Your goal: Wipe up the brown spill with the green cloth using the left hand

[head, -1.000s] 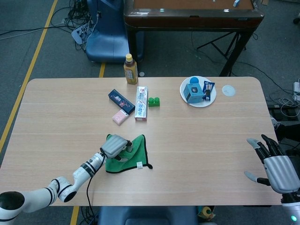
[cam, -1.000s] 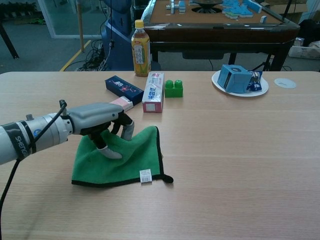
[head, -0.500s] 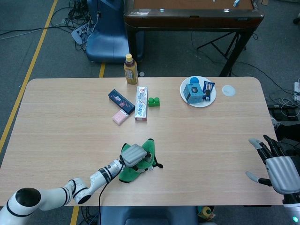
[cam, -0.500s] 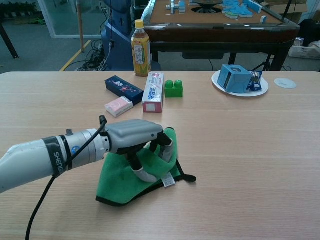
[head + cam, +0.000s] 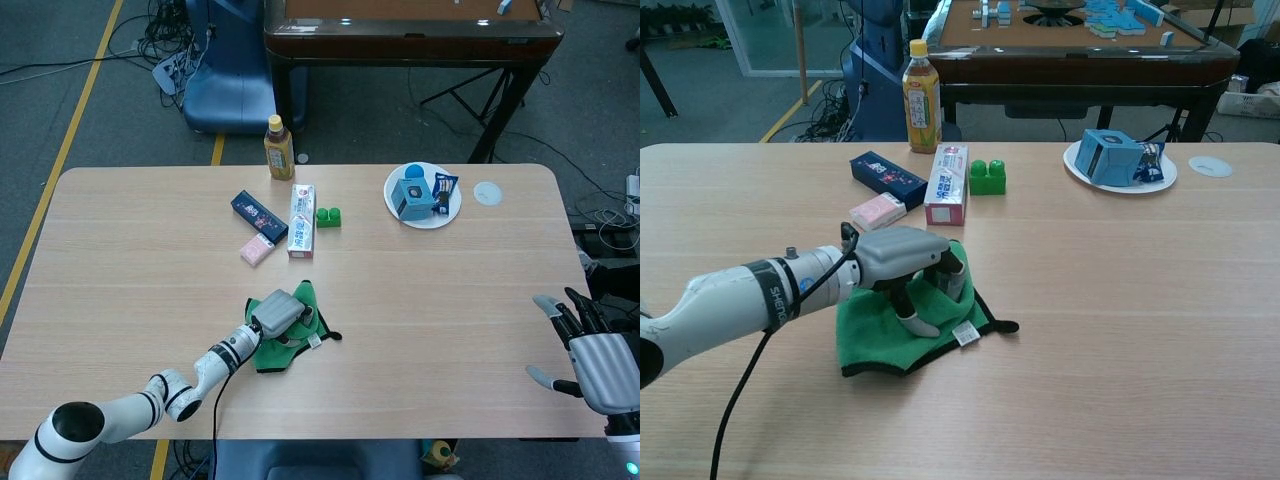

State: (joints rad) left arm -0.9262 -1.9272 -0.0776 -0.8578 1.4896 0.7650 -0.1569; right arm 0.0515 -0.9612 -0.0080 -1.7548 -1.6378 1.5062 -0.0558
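The left hand (image 5: 902, 262) is pressing down on the green cloth (image 5: 880, 335) — bunched on the table (image 5: 1120, 300) just below the pink box (image 5: 877, 212) — its fingers (image 5: 916, 322) curled into the folds. The right hand (image 5: 590, 355) is hanging off the table's edge, fingers spread, holding nothing.

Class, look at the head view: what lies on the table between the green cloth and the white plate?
Nothing: in the head view only bare tabletop separates the green cloth from the white plate.
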